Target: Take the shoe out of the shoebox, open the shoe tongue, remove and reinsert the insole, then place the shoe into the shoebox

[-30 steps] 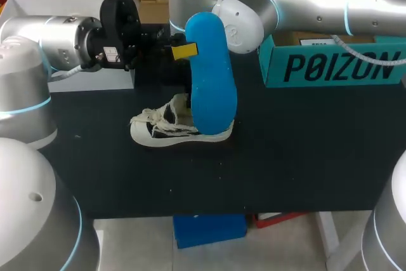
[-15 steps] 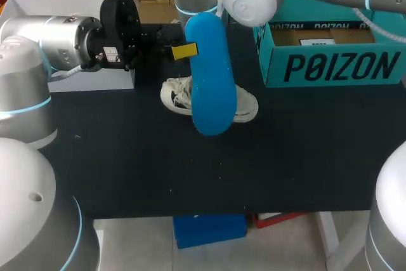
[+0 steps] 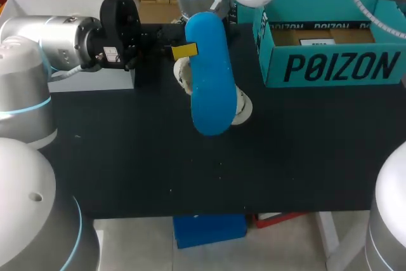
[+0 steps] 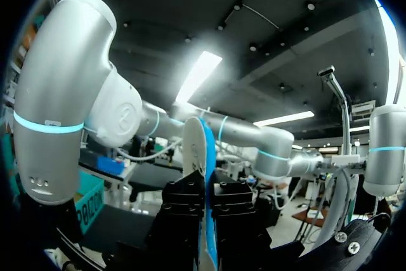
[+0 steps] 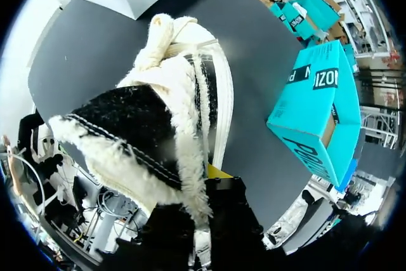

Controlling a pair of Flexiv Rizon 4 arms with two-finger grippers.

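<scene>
Left gripper [image 3: 181, 51] is clamped on the top end of the long blue foam insole [image 3: 209, 87], which hangs upright over the middle of the black table [image 3: 127, 157]. The left wrist view confirms it, with the insole edge-on and pinched between the fingers. Right gripper [image 5: 203, 185] is pinched on the heel collar of the cream-and-black frayed canvas shoe [image 5: 166, 109], toe pointing away toward the tabletop. From the head view the shoe sits mostly hidden behind the insole.

Scorecard: the shoe is out of the teal cardboard shoebox [image 3: 330, 61] and the insole is out of the shoe. Reinserting the insole and boxing the shoe are not yet done.

A second ago the shoe lay on its side, toe to the left. Since then the right arm has swung it round and drawn it back behind the insole, while the left arm hasn't budged.
</scene>
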